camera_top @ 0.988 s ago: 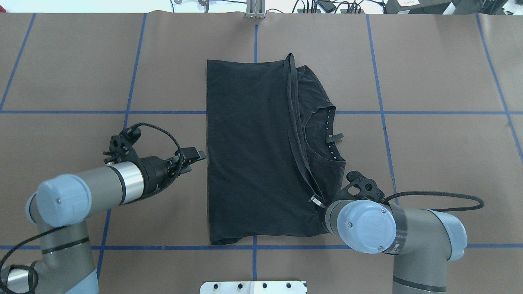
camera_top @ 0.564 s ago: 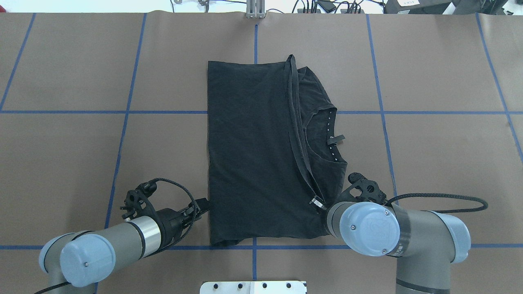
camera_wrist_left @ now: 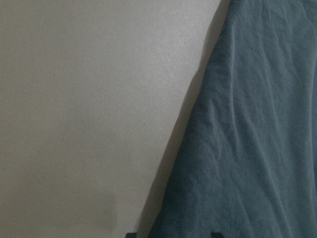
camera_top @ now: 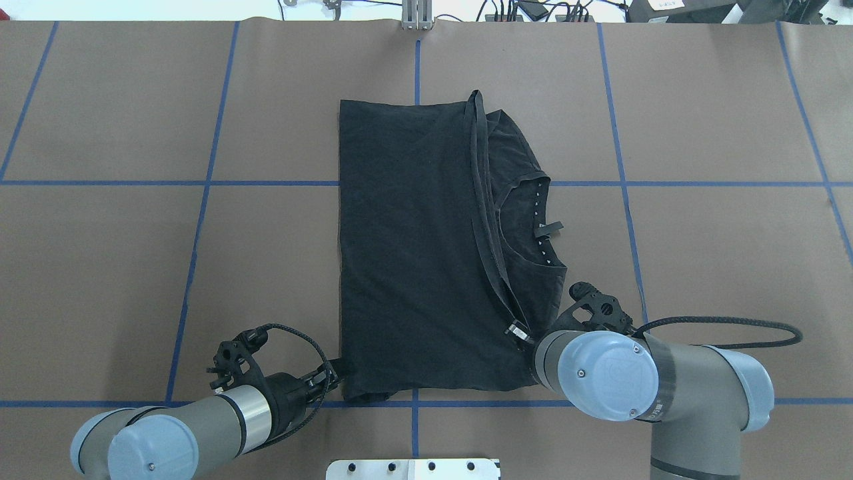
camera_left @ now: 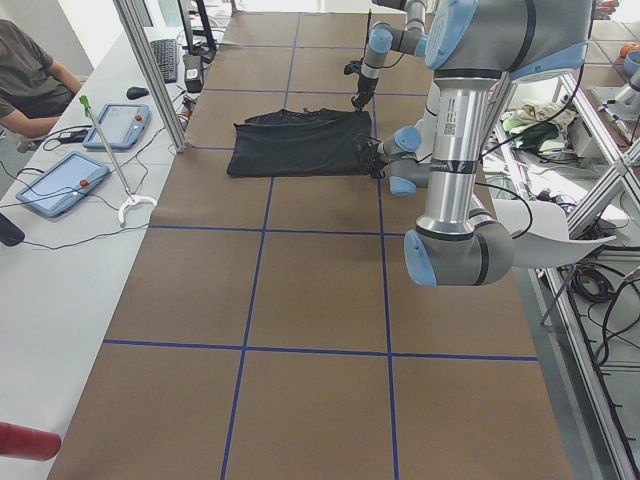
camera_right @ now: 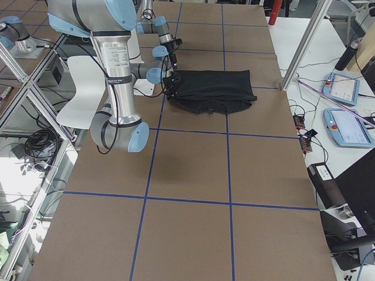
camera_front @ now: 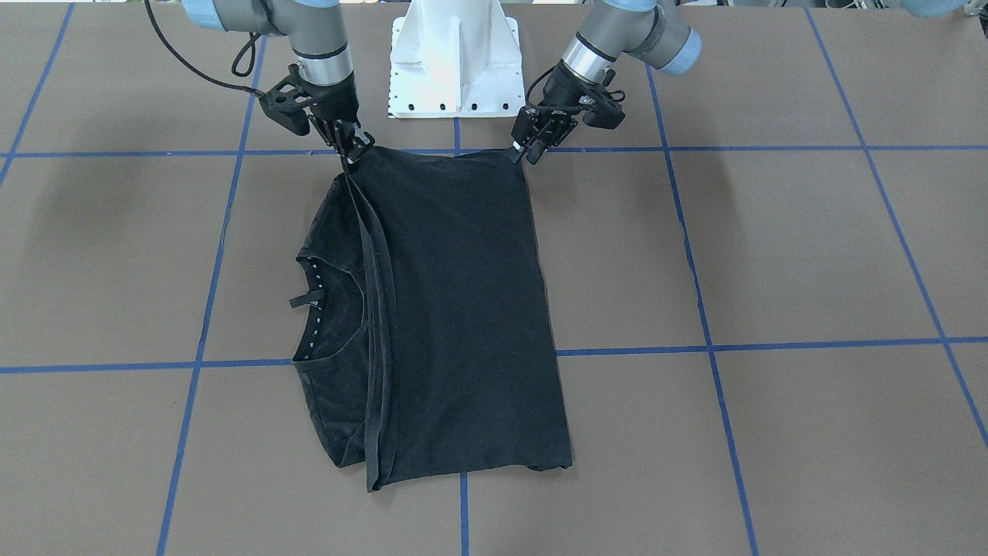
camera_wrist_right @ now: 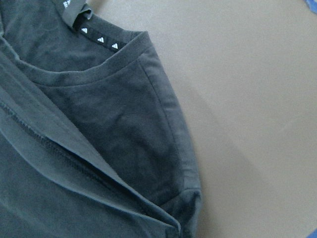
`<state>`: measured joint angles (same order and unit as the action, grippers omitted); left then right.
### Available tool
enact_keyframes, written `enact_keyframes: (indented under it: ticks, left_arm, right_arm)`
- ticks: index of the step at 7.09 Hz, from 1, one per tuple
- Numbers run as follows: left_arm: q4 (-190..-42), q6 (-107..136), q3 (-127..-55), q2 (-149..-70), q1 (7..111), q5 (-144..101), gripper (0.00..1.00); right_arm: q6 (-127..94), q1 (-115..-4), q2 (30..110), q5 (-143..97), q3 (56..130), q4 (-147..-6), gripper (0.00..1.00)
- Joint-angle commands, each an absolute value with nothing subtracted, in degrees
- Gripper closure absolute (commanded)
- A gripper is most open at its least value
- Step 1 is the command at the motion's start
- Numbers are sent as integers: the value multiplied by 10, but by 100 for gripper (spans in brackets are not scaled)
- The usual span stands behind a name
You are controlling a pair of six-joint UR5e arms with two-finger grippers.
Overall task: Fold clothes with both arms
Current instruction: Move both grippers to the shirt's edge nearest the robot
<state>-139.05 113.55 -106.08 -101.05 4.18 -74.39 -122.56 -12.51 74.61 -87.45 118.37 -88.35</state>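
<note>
The black T-shirt (camera_top: 413, 253) lies folded lengthwise on the brown table, plain side up, with its collar (camera_top: 543, 227) showing on the robot's right. My left gripper (camera_top: 336, 369) is low at the shirt's near-left corner (camera_front: 519, 157). It is open: the left wrist view shows two tips apart at the bottom edge, over the cloth (camera_wrist_left: 247, 124). My right gripper (camera_front: 355, 148) is at the near-right corner, shut on the folded hem, which rises slightly to it. The right wrist view shows the collar (camera_wrist_right: 109, 64) and the hem layers.
The white pedestal base (camera_front: 455, 62) stands just behind the shirt's near edge. Blue tape lines grid the brown table. At the far side are an aluminium post (camera_left: 150, 70), control tablets (camera_left: 115, 125) and a seated person (camera_left: 30, 80).
My left arm has swung back toward the robot along the shirt's left edge, down to the near-left corner. The right arm has barely moved.
</note>
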Motion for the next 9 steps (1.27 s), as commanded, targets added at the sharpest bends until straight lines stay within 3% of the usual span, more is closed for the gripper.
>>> enact_keyframes:
  ticks: [1,6,8,9]
  left_arm:
    - [-1390,1136,-1059,-1010,32,-744,47]
    - [-1377,1136,-1057,-1012,25,-744,56]
    - [-1377,1136,-1056,-1014,23,-744,100]
    - [-1377,1136,-1059,-1015,24,-744,100]
  right_arm:
    - [-1226,-125,747,-875,1186,-884,100]
    - [-1226,-124,746,-879,1186,-883,100]
    - [-1225,-124,752,-880,1192,-883,100]
    - [-1226,-124,754,-880,1194,-883,100]
